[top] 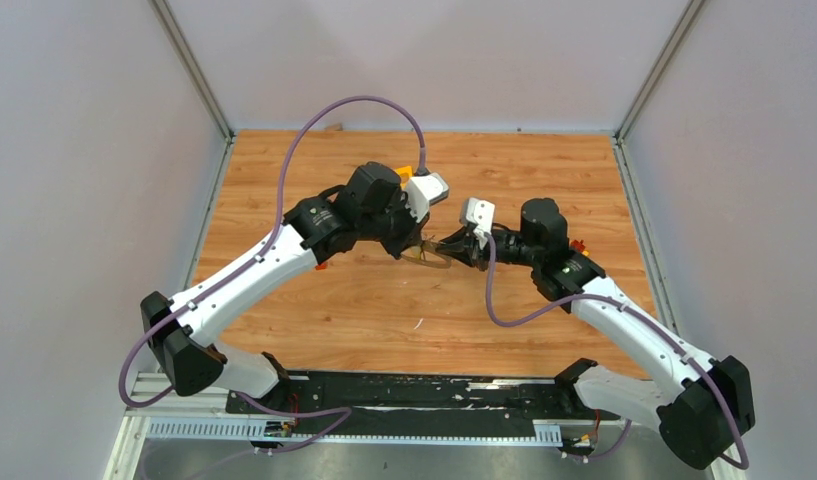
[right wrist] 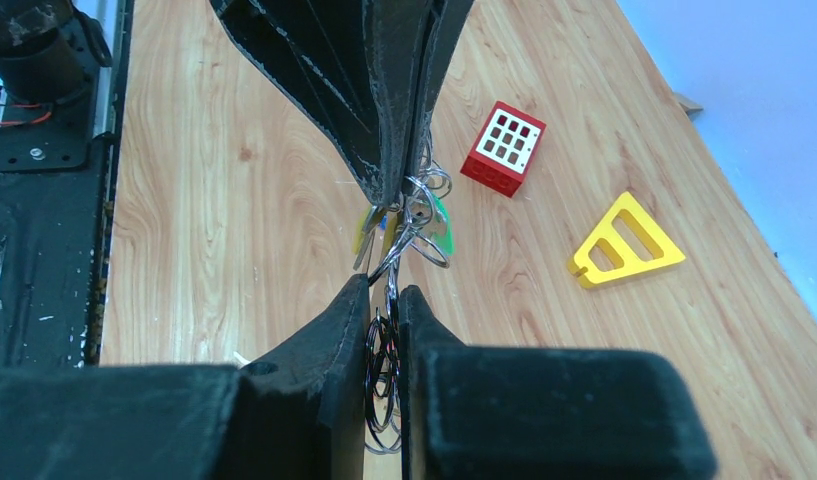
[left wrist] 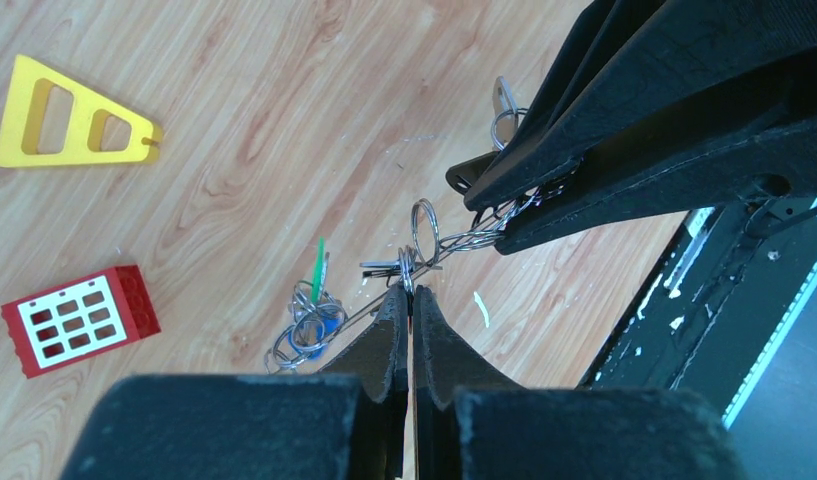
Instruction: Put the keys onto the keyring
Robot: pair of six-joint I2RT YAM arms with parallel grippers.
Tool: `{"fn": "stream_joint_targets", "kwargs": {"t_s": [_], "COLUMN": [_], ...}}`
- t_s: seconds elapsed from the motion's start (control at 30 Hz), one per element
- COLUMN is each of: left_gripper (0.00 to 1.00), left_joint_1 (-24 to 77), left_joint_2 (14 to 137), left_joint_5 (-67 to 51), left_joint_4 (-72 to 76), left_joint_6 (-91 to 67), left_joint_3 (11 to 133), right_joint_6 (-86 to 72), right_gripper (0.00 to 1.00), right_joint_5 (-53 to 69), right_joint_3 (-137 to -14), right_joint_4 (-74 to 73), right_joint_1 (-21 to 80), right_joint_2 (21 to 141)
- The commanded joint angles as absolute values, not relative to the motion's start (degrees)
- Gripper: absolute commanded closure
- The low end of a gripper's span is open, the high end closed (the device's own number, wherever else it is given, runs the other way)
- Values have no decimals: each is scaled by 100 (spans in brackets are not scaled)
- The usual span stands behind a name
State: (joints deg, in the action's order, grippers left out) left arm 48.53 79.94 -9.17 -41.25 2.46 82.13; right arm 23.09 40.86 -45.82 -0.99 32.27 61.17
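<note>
My two grippers meet tip to tip above the middle of the table (top: 314, 320). My left gripper (left wrist: 410, 290) is shut on the small ring of a silver key (left wrist: 380, 266). My right gripper (right wrist: 386, 292) is shut on the keyring (right wrist: 384, 375), whose grey wire loops show between its fingers. In the left wrist view the right gripper (left wrist: 499, 218) clamps the wire bundle. Keys with blue (left wrist: 319, 322) and green (left wrist: 317, 262) tags hang from a thin wire below. Yellow (right wrist: 364, 230) and green (right wrist: 440, 228) tags dangle under the left fingertips (right wrist: 384, 185). The tangle also shows in the top view (top: 430, 258).
A yellow triangular plastic frame (left wrist: 69, 120) and a red toy brick (left wrist: 79, 322) lie on the wood to the left of the grippers; both also show in the right wrist view, the frame (right wrist: 624, 245) and the brick (right wrist: 502, 147). A black rail (top: 404, 392) runs along the near edge.
</note>
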Motion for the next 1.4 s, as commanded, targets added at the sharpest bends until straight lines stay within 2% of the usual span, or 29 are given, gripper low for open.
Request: {"fn": "stream_joint_targets", "kwargs": {"t_s": [0.0, 0.93, 1.0, 1.23, 1.37], "left_gripper": [100, 100, 100, 100, 100], "left_joint_1": [4810, 4520, 4505, 4474, 4474], "left_joint_2": [7948, 8746, 8732, 8547, 8470], "left_joint_5": [-1209, -1957, -1976, -2124, -2142], "left_joint_4": [-3892, -4132, -4123, -4082, -4161], "left_joint_6": [42, -541, -517, -90, 253], "left_joint_3": [8373, 8693, 8673, 8537, 8494], "right_joint_6": [2612, 4346, 4340, 4042, 3782], "right_gripper": [100, 99, 94, 67, 62], "right_joint_5": [3659, 2925, 2972, 3263, 3433], "right_joint_3": [-4873, -4780, -4796, -4870, -4985], "right_joint_4": [-173, -968, -1039, -1137, -1152], "right_joint_1": [3285, 3876, 3885, 3863, 3815], "right_joint_2": [5938, 5192, 5191, 5105, 5105]}}
